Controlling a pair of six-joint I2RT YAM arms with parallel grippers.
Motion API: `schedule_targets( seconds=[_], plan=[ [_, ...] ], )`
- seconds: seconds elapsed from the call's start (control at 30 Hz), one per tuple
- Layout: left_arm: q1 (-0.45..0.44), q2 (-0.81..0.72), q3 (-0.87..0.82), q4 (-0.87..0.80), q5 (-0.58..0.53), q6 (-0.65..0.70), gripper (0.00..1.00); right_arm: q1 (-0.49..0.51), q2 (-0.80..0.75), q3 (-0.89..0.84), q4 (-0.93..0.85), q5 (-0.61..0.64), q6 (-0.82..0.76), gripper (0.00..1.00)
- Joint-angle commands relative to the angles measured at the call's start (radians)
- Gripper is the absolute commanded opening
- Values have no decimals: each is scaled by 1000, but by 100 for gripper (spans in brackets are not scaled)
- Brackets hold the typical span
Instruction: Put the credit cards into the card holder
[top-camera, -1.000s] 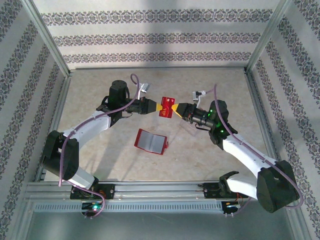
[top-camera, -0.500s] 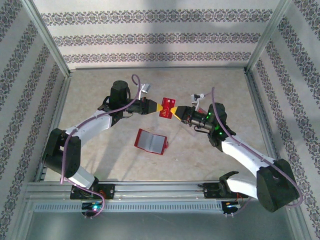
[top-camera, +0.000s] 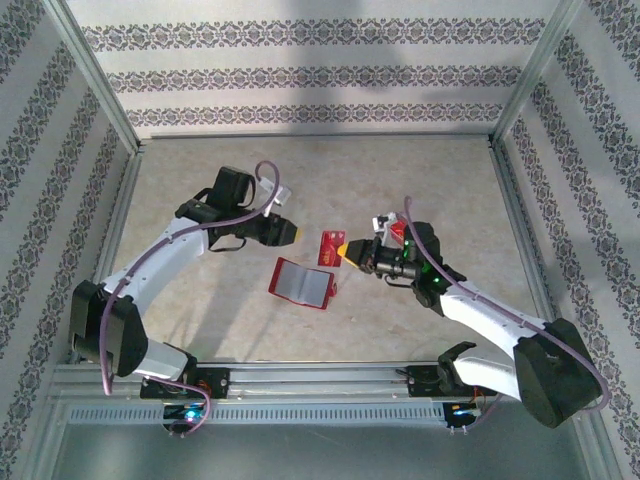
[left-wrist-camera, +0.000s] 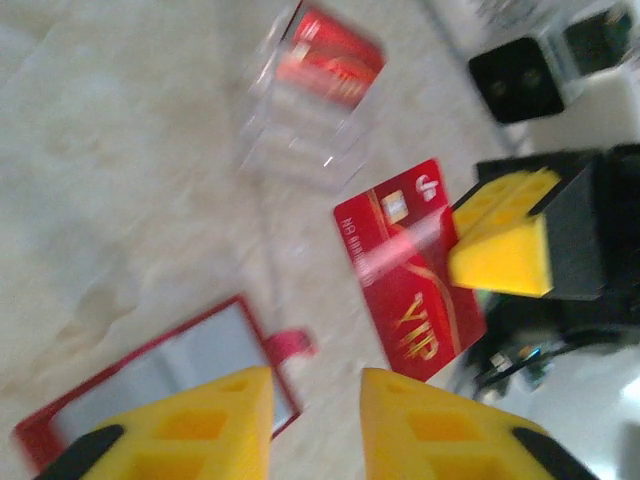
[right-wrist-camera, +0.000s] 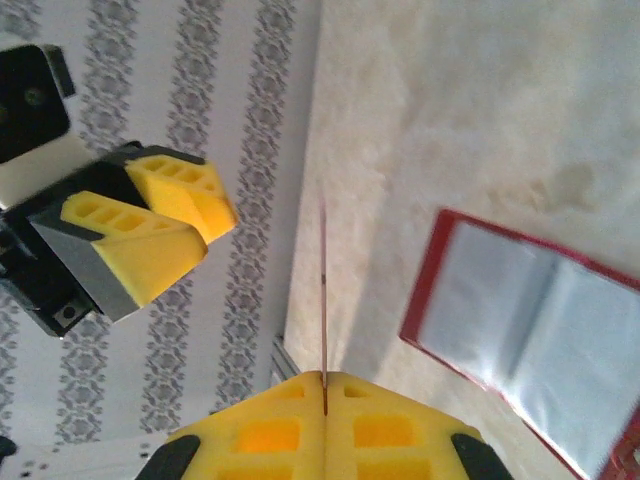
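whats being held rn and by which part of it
The right end effector pinches a red credit card by one edge; the left end effector holds nothing.

Two red credit cards (left-wrist-camera: 410, 275), one open red card holder (left-wrist-camera: 150, 375), one clear plastic tray (left-wrist-camera: 290, 140)

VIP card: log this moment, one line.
VIP card: in shut right jaws | left jaws: open, off card | card holder: open on table
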Motion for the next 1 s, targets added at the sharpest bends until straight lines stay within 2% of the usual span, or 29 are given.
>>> schedule_targets(
  seconds=[0.0, 0.27, 0.53, 0.67, 0.97],
  plan=[
    [-8, 53, -40, -182, -134, 171, 21, 54, 48, -12, -19, 40, -36, 0],
    [-53, 215, 12, -179, -164, 217, 13, 150, 172, 7, -18, 87, -25, 0],
    [-81, 348, 38, -203, -216, 238, 13, 175, 257, 5, 8, 123, -11, 0],
    [-82, 361, 32, -201, -293, 247, 11, 181, 316, 2, 80, 121, 18, 0],
    [-81, 359, 4, -176, -310, 264, 10, 195, 426, 38, 146, 92, 29, 0]
  ],
)
